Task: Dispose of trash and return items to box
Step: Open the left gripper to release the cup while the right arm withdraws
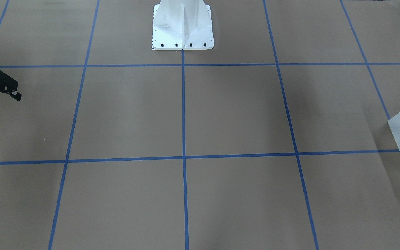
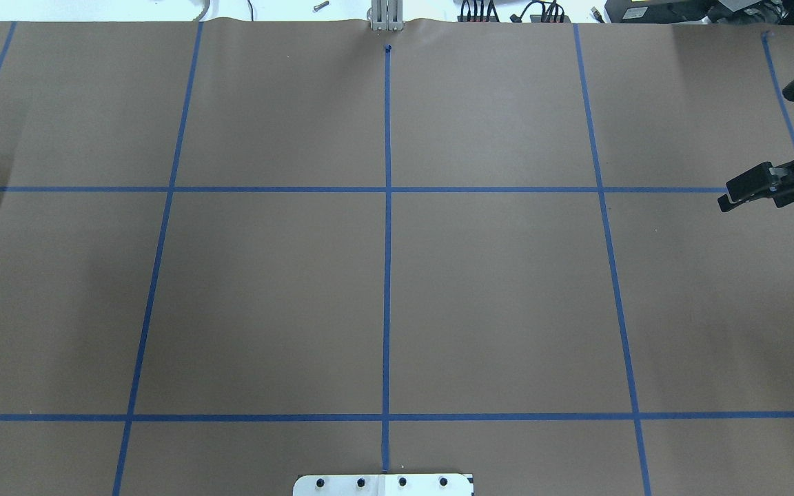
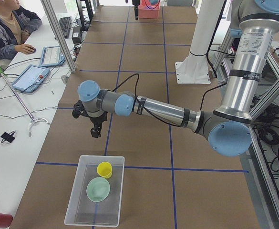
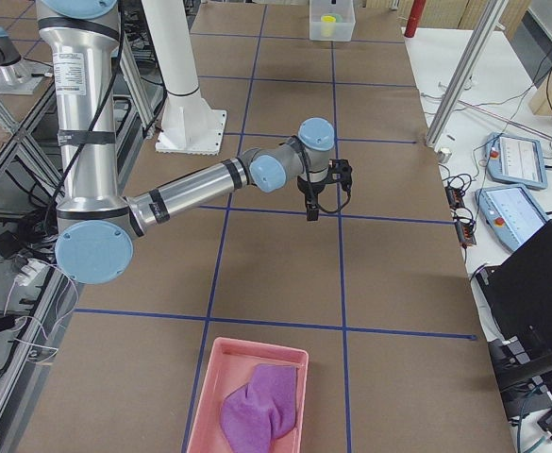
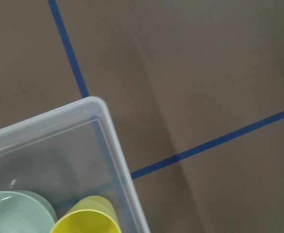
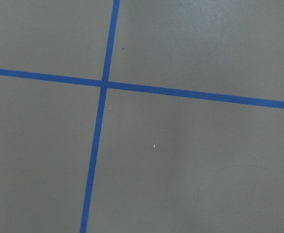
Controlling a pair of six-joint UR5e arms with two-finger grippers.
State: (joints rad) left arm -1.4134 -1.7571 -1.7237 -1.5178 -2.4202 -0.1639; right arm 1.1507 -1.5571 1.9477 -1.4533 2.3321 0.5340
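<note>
The desk (image 2: 266,289) carried nothing loose in any view, so the sorting looked done and the step in hand was probably the pull-back from the box (image 3: 101,212). The left arm (image 3: 163,110) reached out high toward the box. The right arm (image 4: 191,193) was stretched over the desk well apart from it. At the end of the desk opposite the box sat a pink tray (image 4: 257,351) with a crumpled purple cloth (image 4: 261,411) in it.

Inside the box, the mint-green bowl (image 3: 98,189) lay near the middle. The yellow cup (image 3: 104,169) lay touching or just beside it, against the box's short wall on the side nearest the left gripper (image 3: 96,131). That gripper hung over the desk just outside that wall. Whether its fingers were parted or closed could not be told, since only the side view showed them. The right gripper (image 1: 2,98) appeared to have its fingers spread, with nothing between them.

To finish well, the left arm should stay high as it swings away from the box. That way neither wrist nor fingers would clip the rim and jolt the cup.
</note>
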